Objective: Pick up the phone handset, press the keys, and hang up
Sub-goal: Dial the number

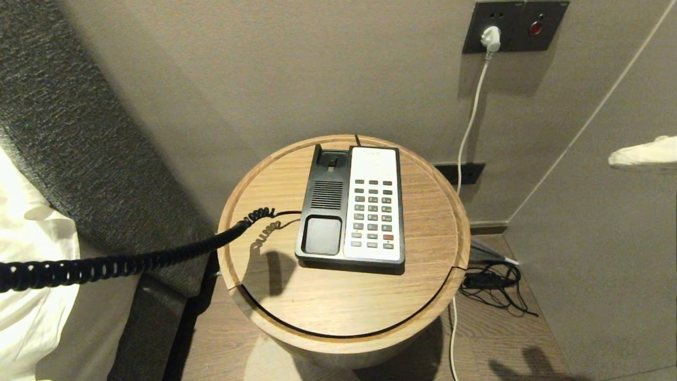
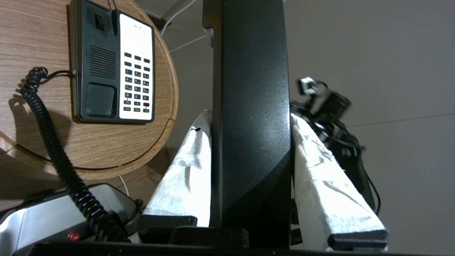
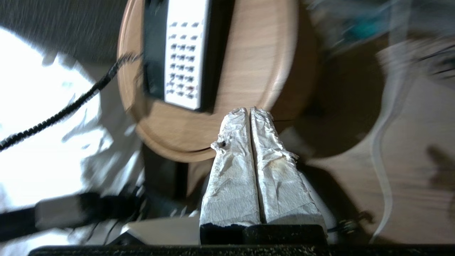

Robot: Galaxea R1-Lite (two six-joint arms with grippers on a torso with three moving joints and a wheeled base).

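At the far left, a black coiled cord (image 1: 132,260) stretches from the edge of the head view across to the phone. It leads to the long, glossy black plastic phone handset (image 2: 250,113), which is lifted clear of its cradle and held off to the left of the table, outside the head view. The left gripper (image 2: 250,142) clamps it partway open, one white paper-wrapped finger (image 2: 181,177) pressed against each flat side. The handset looks light and rigid but slick, so a firm hold across its narrow middle seems safest, and the springy cord may tug it sideways.

In the middle, a round, light wooden side table (image 1: 423,275) carries the black-and-white phone base (image 1: 351,203), its cradle empty and its grey keypad (image 1: 373,211) exposed.

To the right, the right gripper (image 3: 250,110) hovers off the table's right side, white-wrapped fingers pressed together and holding nothing, pointing toward the keys.
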